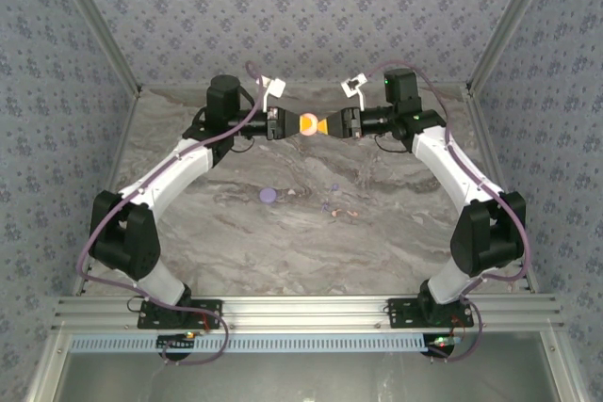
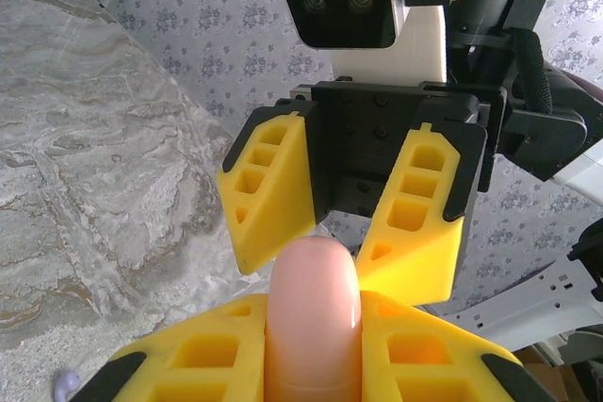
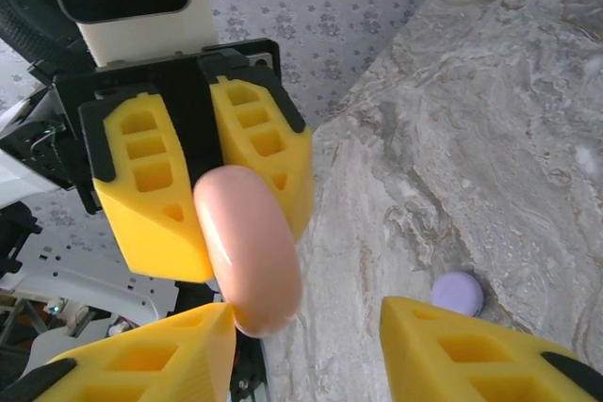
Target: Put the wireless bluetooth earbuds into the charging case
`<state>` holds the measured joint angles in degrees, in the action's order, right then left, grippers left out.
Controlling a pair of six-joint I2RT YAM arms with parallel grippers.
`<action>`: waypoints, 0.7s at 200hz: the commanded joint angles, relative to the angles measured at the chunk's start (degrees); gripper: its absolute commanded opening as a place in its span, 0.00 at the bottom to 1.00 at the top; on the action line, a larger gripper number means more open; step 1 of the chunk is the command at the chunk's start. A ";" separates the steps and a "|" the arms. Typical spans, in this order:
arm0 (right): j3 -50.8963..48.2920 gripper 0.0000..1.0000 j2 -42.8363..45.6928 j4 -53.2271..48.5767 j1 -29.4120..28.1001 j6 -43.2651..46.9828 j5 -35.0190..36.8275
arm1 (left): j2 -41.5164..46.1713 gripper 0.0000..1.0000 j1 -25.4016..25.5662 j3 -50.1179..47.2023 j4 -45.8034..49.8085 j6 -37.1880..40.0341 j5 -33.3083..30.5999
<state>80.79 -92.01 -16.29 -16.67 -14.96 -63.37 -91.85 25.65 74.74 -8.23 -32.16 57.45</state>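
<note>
Where the two arms meet above the far middle of the table (image 1: pixel 396 233), the left gripper (image 1: pixel 296 125) squeezes a pink case (image 1: pixel 308 124). The earbuds (image 1: pixel 328 206) are tiny specks on the table, right of a purple disc (image 1: pixel 269 195).

From the left wrist, the case's long side points straight at the right gripper (image 2: pixel 318 251).

From the right wrist, that gripper's fingers stand wide apart, and the case touches just one.

A: Anything legible on the smooth pink oval charging case (image 2: pixel 314 313)?
B: Nothing; its shell is blank.
A: And the white plastic camera housing (image 2: pixel 422 44) facing it?
B: No letters, numbers or brand marks I can read there (the blue-grey wallpaper (image 1: pixel 301 7) bears only a small flower pattern, no writing).
</note>
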 commanded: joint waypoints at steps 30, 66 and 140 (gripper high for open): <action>2.33 0.40 1.68 1.88 -1.08 0.55 -2.81 | 1.77 0.16 1.11 1.73 -1.33 1.66 2.13; 2.31 0.32 1.64 2.91 -1.18 -0.07 -3.81 | 1.83 0.16 1.29 1.90 -1.10 1.88 2.14; 2.11 0.26 1.80 4.78 -1.47 -1.12 -4.89 | 1.52 0.17 1.73 1.88 -1.18 1.84 1.74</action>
<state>80.95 -92.01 -13.58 -17.50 -15.51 -66.04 -91.85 26.37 74.74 -8.49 -31.92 57.67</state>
